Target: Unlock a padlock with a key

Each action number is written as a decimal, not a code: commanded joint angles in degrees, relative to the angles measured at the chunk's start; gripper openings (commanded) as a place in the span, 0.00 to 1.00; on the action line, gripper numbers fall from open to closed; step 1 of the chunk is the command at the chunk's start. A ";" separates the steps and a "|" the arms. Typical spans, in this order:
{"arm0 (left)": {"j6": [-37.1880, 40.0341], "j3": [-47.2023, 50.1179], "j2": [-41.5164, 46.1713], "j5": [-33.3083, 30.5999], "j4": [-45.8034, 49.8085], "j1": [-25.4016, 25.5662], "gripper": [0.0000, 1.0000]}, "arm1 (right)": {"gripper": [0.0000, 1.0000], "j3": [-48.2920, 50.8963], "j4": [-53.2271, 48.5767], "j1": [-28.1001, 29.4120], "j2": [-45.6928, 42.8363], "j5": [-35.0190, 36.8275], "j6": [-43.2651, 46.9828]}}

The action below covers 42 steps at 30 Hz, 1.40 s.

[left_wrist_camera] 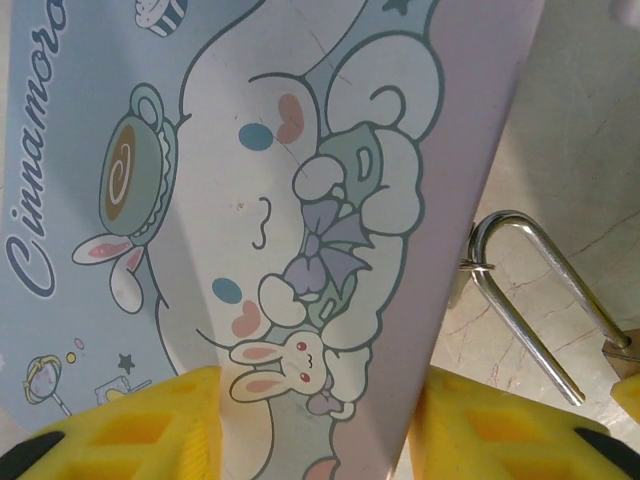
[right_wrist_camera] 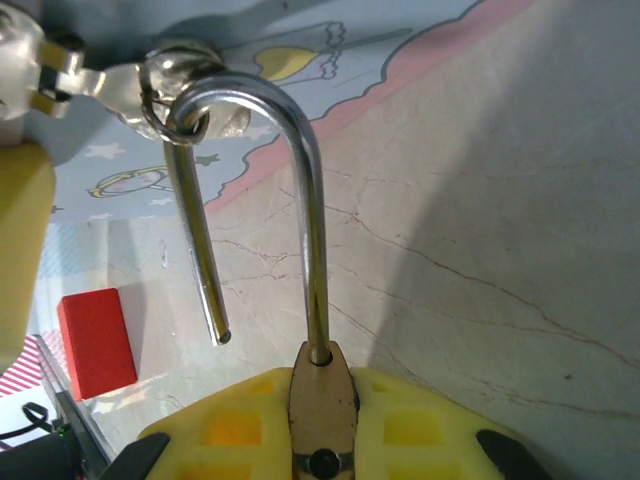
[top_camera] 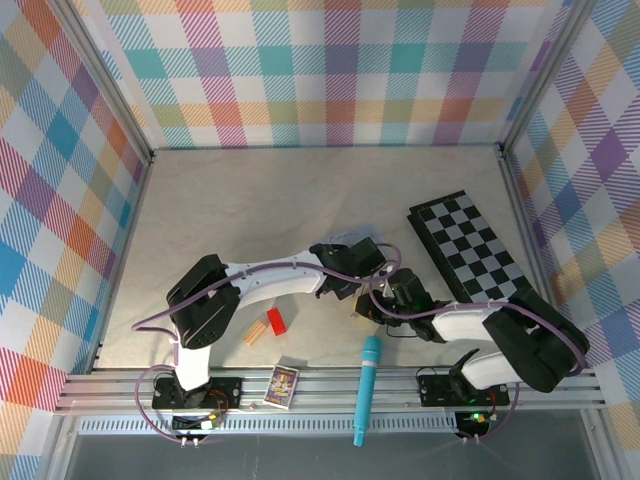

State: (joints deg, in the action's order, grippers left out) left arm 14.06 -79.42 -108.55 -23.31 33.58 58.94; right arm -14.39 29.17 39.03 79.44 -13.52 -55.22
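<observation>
The pastel cartoon tin (left_wrist_camera: 300,200) sits between my left gripper's (left_wrist_camera: 315,420) yellow pads (left_wrist_camera: 170,425), which are closing on it. The padlock's brass body (right_wrist_camera: 322,400) is pinched edge-on in my right gripper (right_wrist_camera: 320,415), which is shut. Its silver shackle (right_wrist_camera: 300,150) stands up from the body. One leg ends free in the air (right_wrist_camera: 222,335), out of the body. The shackle's bend passes through a small metal ring (right_wrist_camera: 165,95) at the tin's edge. The shackle (left_wrist_camera: 530,300) also lies beside the tin in the left wrist view. From above, both grippers (top_camera: 345,285) (top_camera: 378,300) meet mid-table. The key is hidden.
A black-and-white checkerboard (top_camera: 470,245) lies at the right. A teal pen-like stick (top_camera: 366,390) and a small printed box (top_camera: 282,386) rest by the front rail. A red block (top_camera: 276,321) and a tan block (top_camera: 255,333) sit left of the grippers.
</observation>
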 commanded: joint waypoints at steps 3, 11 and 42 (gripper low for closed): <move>-4.22 4.53 -2.69 1.22 2.62 -0.75 0.42 | 0.01 2.95 8.97 -0.29 -1.22 2.96 -2.80; -6.24 6.04 -3.74 3.35 1.31 -0.71 0.38 | 0.00 2.44 7.39 -0.30 -7.18 8.95 -1.69; -8.43 11.02 -3.78 6.19 -0.45 -0.49 0.33 | 0.00 4.40 45.80 -6.60 19.40 8.56 -15.01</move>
State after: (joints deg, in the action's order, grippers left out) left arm 8.58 -73.52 -107.44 -25.63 20.97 59.22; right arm -9.37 66.02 34.61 96.25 -7.92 -67.90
